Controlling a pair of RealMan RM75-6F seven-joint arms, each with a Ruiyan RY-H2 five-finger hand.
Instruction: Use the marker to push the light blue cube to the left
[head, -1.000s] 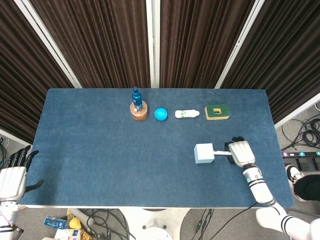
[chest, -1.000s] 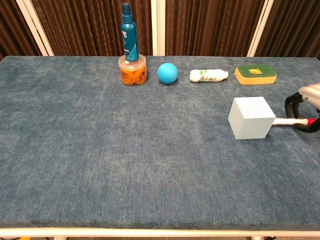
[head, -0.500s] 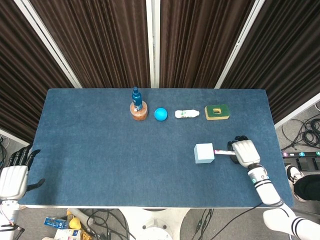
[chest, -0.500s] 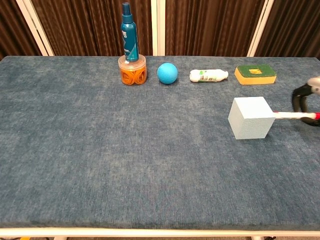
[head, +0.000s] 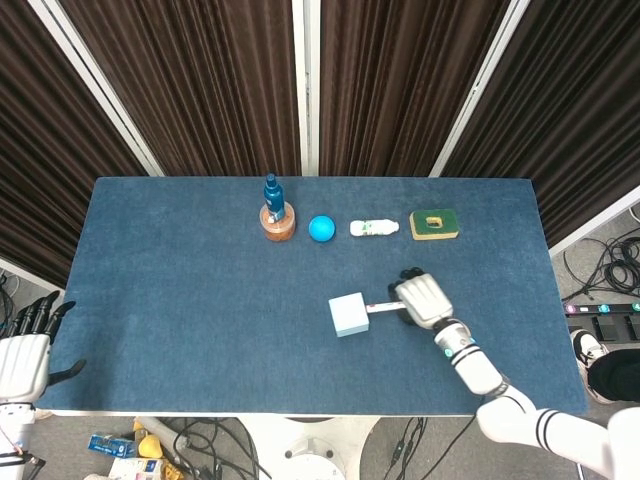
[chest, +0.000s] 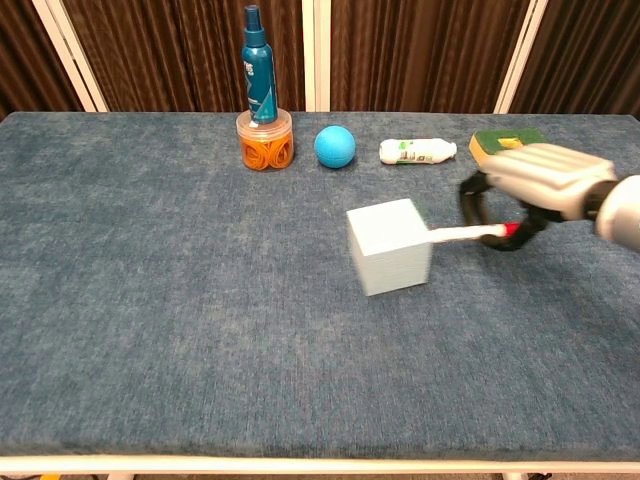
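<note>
Dark curtains behind blue table (head: 180, 300). Light blue cube (chest: 390, 246) sits in front of blue ball (chest: 335, 146), slightly to its right, well apart. Right hand (chest: 535, 180) grips marker (chest: 465, 233), tip touching cube's right face. Left hand (head: 25, 350) off table's left edge, fingers apart, holding nothing.

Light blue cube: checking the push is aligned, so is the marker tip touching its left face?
No, the marker, held by the right hand, meets the light blue cube on its right face.
</note>
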